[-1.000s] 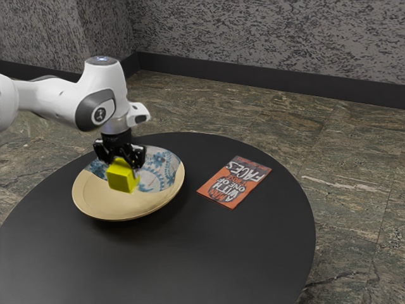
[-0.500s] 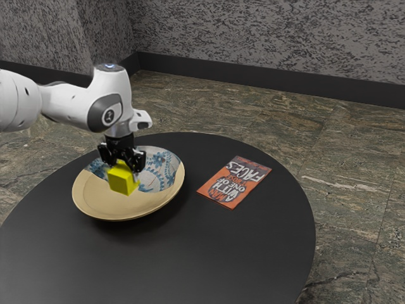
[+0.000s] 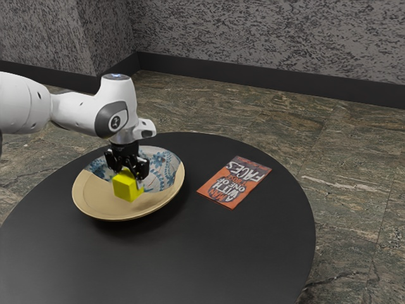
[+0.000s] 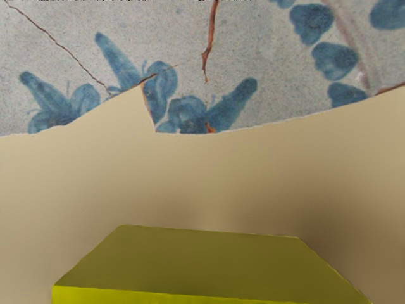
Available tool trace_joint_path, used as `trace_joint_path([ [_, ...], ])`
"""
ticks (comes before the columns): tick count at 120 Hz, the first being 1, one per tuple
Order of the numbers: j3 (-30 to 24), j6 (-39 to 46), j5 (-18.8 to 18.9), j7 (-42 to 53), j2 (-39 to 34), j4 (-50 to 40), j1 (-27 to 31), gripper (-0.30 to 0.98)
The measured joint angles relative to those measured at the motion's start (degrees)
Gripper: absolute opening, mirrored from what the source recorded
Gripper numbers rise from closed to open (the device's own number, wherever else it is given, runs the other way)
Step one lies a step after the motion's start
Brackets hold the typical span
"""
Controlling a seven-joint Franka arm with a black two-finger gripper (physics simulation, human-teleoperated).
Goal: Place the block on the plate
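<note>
Well, the pincer grips the block, seemingly just above the plate.

I hold the yellow block, a bit tipped, over the tan part of the big round plate. The plate lies on the black worktop, blue flowers on the exterior view's far side.
</note>
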Motion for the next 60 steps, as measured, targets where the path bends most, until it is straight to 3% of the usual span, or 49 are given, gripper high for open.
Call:
trace_joint_path([
  [26, -0.26, -0.11, -0.44, 2.06, -0.29, 0.06, 0.20, 0.59],
  [60, -0.66, -0.72, -0.79, 3.73, -2.95, -0.10, -0.51, 0.66],
])
